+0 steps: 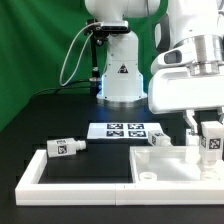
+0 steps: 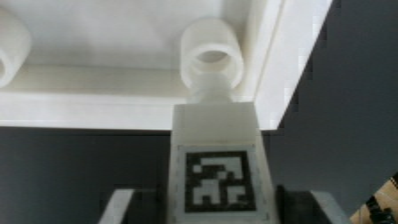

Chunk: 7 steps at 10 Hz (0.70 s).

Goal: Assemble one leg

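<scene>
The leg [image 1: 210,143] stands upright in the gripper [image 1: 206,128], over the part of the tabletop [image 1: 165,163] toward the exterior view's right. Its black-and-white tag faces the camera. The jaws pinch the leg from both sides. In the wrist view only the edges of the fingers [image 2: 121,208] show beside it. There the leg's free end points at a round socket [image 2: 212,60] near the tabletop's edge. I cannot tell whether the end touches the panel or hangs just above it.

Two more legs lie on their sides. One [image 1: 154,138] is just beside the marker board [image 1: 125,130], at the tabletop's far edge. The other [image 1: 65,147] is well apart toward the exterior view's left, at the far corner of a low white frame [image 1: 75,184].

All of it rests on a black table [image 1: 50,115]. The arm's base [image 1: 120,75] stands behind the marker board, with a cable looping off it. A green curtain [image 1: 35,40] closes the room behind.

The gripper's body fills the exterior view's right and is cut off by the picture's edge. It leaves the top of the held leg in view. A second socket [image 2: 9,50] in the wrist view is cut off at the border. The wrist picture is soft, so the tag's pattern is hard to read.
</scene>
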{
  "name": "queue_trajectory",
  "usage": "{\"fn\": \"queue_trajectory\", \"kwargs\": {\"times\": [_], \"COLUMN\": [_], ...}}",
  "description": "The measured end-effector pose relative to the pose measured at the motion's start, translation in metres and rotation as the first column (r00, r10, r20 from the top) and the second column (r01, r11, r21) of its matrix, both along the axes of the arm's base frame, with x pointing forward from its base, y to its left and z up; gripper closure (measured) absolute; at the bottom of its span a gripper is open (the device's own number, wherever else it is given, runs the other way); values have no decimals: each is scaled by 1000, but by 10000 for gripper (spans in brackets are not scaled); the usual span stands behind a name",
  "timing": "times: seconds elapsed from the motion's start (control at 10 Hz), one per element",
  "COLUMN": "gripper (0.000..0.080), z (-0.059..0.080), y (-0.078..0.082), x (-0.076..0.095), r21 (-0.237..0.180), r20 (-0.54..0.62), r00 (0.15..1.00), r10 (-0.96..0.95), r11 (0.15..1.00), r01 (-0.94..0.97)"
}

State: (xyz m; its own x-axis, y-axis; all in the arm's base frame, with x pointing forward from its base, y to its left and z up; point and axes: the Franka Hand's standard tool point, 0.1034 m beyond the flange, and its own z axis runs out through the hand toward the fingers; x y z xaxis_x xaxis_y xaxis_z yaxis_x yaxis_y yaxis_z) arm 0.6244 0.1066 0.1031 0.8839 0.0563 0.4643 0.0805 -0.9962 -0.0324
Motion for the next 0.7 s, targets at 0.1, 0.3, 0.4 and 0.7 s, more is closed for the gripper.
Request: {"fn": "queue_trajectory", "kwargs": {"times": [0.1,0.3,0.4,0.7], "gripper": [512,512,512,512], "z": [-5,-9,-9,-18], "y": [0,3,3,2], "x": [-3,-4,-2,-1], "r21": [-2,-3,-3,-7], "r20": [-9,-12,-9,-10], "r00": [1000,1000,1000,1000], "r10": [1,5,6,5], "r11": [1000,1000,1000,1000], "r01": [-1,-5,-6,-5]}}
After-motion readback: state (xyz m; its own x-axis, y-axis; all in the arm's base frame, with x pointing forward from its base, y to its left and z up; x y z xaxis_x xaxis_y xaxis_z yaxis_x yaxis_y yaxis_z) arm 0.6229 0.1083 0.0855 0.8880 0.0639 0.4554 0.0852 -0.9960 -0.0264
